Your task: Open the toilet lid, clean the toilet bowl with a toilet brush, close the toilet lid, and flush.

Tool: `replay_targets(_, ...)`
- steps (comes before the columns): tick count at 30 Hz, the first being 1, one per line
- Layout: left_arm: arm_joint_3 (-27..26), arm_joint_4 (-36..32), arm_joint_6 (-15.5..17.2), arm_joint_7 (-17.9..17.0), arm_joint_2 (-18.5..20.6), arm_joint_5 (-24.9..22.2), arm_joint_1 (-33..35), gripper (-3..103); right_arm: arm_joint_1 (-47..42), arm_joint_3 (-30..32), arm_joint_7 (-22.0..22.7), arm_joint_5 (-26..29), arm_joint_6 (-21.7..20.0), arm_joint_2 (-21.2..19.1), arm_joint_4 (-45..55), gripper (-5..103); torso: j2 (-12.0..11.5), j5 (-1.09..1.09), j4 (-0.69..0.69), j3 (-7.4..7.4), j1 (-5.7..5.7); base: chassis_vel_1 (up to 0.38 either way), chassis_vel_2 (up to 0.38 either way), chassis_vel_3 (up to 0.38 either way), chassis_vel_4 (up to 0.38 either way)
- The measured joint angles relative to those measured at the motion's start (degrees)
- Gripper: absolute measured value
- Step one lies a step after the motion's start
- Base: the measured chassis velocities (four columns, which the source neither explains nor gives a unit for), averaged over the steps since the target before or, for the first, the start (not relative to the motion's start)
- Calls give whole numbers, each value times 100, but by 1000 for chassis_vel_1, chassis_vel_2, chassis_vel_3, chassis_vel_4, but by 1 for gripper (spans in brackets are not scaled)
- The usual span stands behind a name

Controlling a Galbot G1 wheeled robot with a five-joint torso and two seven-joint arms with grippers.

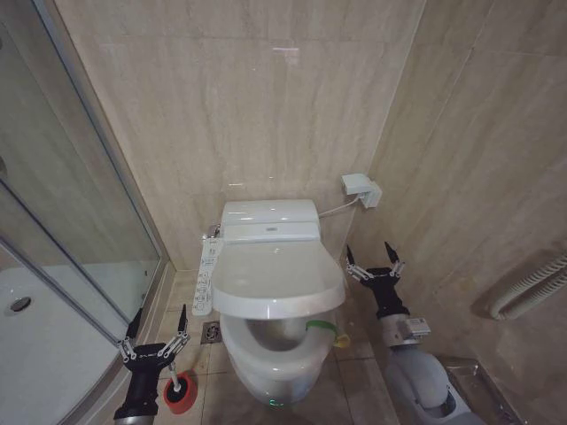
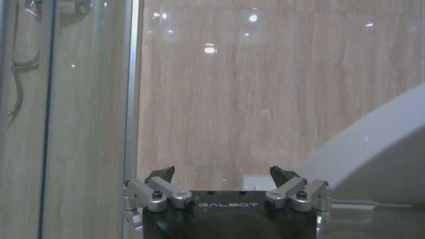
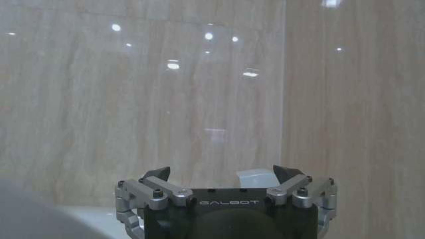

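Beige marble-look tiles wall a tight bathroom corner where the toilet lid stands partly raised, between the two claws and above the stained toilet bowl. Right gripper hovers just beside the lid's right edge, fingers spread and holding nothing. Left gripper waits lower on the lid's other side, likewise released, with the toilet brush in its red cup just below it on the floor. That lid looks light, stiff and glossy, so probably slippery; its overhanging front rim, or the green-yellow band under it, seems the best purchase for lifting.
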Motion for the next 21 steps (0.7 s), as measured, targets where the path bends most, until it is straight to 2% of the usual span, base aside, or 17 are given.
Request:
replay_targets(15, 0, 0, 0, 0, 0, 0, 0, 97, -365, 363, 406, 22, -222, 159, 256, 100, 0, 0, -1, 0, 0, 0, 0, 0, 0)
replay_targets(21, 0, 0, 0, 0, 0, 0, 0, 97, -567, 583, 403, -173, -250, 423, 411, 100, 0, 0, -1, 0, 0, 0, 0, 0, 0)
